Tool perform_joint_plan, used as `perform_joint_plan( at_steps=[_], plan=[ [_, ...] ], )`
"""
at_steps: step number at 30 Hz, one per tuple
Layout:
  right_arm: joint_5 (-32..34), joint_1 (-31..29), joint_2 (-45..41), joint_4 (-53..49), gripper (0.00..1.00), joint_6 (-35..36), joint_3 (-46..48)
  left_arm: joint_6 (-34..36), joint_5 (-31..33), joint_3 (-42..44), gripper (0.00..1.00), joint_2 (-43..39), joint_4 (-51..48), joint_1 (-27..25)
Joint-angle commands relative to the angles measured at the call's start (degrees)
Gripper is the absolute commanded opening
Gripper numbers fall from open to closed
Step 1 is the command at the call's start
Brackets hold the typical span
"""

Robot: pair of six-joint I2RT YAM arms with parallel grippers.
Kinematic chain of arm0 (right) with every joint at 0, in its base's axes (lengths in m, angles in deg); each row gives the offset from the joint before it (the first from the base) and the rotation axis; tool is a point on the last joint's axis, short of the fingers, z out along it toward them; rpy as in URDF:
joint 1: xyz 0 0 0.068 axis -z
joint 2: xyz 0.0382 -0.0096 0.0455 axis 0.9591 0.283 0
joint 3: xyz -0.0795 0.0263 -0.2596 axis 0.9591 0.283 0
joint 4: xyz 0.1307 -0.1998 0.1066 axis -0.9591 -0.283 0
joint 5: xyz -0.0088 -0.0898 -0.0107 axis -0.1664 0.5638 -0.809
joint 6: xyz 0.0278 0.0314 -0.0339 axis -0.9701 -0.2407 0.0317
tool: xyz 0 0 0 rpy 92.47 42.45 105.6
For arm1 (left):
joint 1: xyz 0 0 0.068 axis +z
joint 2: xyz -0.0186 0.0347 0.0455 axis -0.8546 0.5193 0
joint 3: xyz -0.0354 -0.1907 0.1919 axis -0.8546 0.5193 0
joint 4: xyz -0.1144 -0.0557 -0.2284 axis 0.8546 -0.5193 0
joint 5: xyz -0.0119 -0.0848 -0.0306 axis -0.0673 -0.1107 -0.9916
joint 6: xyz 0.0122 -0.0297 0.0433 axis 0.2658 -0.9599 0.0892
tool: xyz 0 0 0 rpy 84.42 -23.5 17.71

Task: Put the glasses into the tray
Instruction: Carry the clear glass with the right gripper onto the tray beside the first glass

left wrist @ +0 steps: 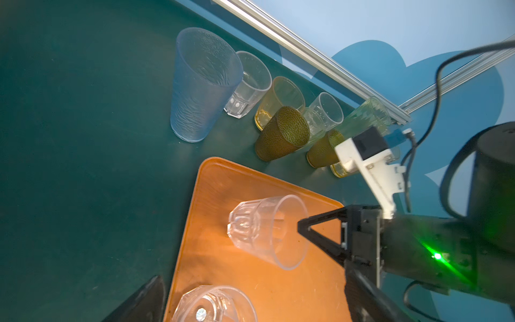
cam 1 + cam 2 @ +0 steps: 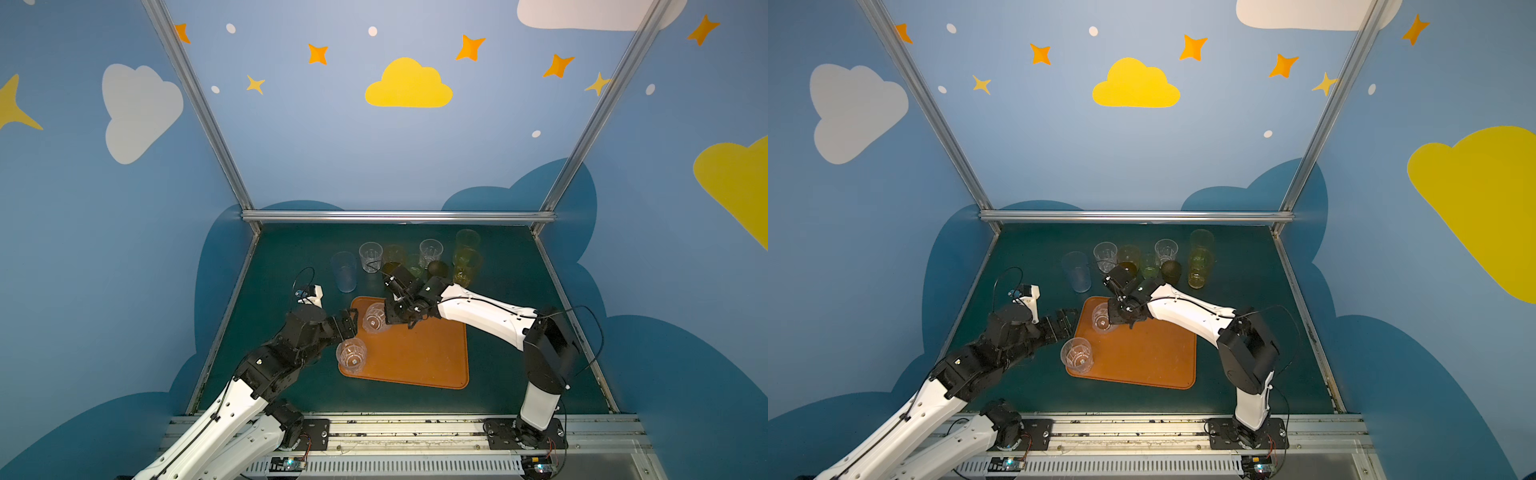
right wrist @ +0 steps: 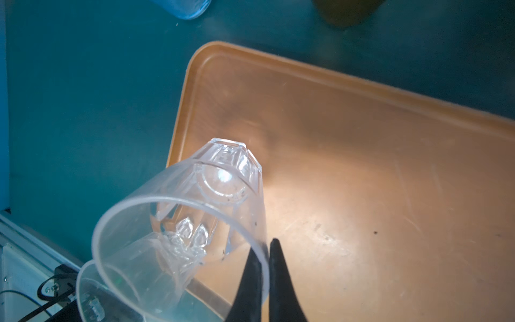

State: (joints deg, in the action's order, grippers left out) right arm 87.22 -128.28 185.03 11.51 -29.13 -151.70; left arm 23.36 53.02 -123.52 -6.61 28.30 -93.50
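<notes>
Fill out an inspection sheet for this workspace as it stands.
Surface: dark green table, no spills seen.
Job's things: orange tray mid-table; upright clear glass in its near left corner; tilted clear glass over its far left corner; nine more stand behind the tray, from the frosted tall glass to the tall yellow pair.
Clutter: nothing seen.
Grippers: left gripper open and empty at the tray's left edge; right gripper shut on the tilted clear glass's rim.
Cables: a black cable loops at the right wrist camera, another at the left.
Surroundings: blue painted walls, aluminium frame.
</notes>
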Motion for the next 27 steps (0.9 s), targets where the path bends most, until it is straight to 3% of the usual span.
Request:
perform_joint_plan(
  at_steps=[1, 24, 27],
  plan=[
    [-1.5, -1.2, 2.6, -0.9, 0.00, -1.7, -3.0, -1.2, -2.3, 0.6, 1.00, -0.6, -0.3, 0.3],
    [-2.1, -3.7, 8.6, -4.6, 0.00, -3.3, -9.1, 0.1, -1.1, 2.9, 1.00, -2.9, -0.6, 0.8],
    [-2.2, -3.6, 9.1, -4.8, 0.09, -3.7, -9.5, 0.3, -1.0, 3.0, 1.00, -3.1, -0.7, 0.9]
  ],
)
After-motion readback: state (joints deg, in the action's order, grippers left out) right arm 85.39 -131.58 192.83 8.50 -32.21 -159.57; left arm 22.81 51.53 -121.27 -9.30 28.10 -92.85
